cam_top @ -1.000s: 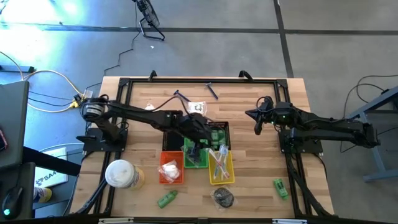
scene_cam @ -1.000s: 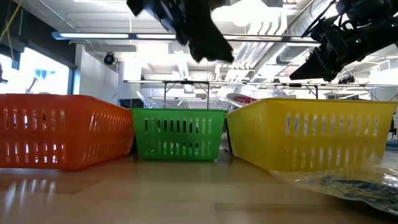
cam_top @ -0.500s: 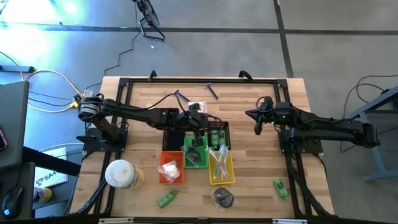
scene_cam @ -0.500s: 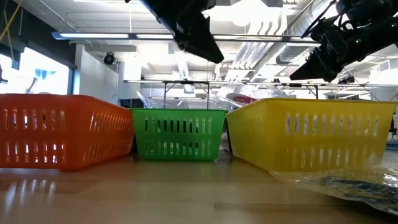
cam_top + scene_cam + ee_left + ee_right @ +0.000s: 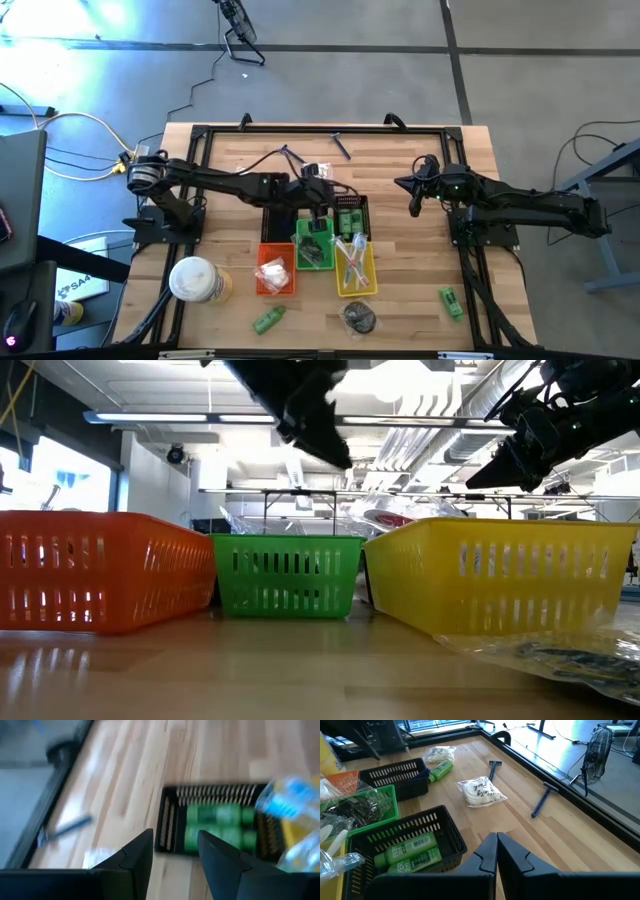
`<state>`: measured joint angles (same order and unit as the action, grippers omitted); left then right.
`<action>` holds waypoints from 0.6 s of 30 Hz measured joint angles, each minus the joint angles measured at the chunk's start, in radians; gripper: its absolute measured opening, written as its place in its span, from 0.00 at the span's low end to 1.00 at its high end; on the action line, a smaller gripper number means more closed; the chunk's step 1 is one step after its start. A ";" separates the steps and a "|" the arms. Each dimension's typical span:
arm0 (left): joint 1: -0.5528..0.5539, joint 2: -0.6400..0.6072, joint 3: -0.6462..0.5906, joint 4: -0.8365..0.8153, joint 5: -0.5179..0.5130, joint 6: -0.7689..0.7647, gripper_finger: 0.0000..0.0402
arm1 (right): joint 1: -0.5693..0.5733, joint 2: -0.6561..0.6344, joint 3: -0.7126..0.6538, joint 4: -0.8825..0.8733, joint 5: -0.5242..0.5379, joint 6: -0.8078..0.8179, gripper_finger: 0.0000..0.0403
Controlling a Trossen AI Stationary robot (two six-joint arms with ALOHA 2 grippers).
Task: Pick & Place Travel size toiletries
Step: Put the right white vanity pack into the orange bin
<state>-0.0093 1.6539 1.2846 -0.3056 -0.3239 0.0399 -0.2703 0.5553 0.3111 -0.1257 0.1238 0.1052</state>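
Left hand (image 5: 318, 203) now back over black basket (image 5: 350, 216), empty.

Floor: we see grey concrete (image 5: 560, 90) around the wooden table (image 5: 400, 170), crossed by dark seams.
Cables: we spot a yellow one (image 5: 70, 120) looping on the floor.
Ceiling: we see bright strip lights (image 5: 160, 418) and ducts (image 5: 450, 400).

Left wrist view motion-blurred; bright ceiling lights glare overhead.
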 joint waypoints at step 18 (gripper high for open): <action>0.239 0.068 -0.010 -0.100 0.139 -0.069 0.37 | 0.000 0.000 0.000 -0.003 0.001 0.000 0.00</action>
<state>0.2302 1.7218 1.2747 -0.4060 -0.1848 -0.0293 -0.2703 0.5555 0.3111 -0.1289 0.1243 0.1051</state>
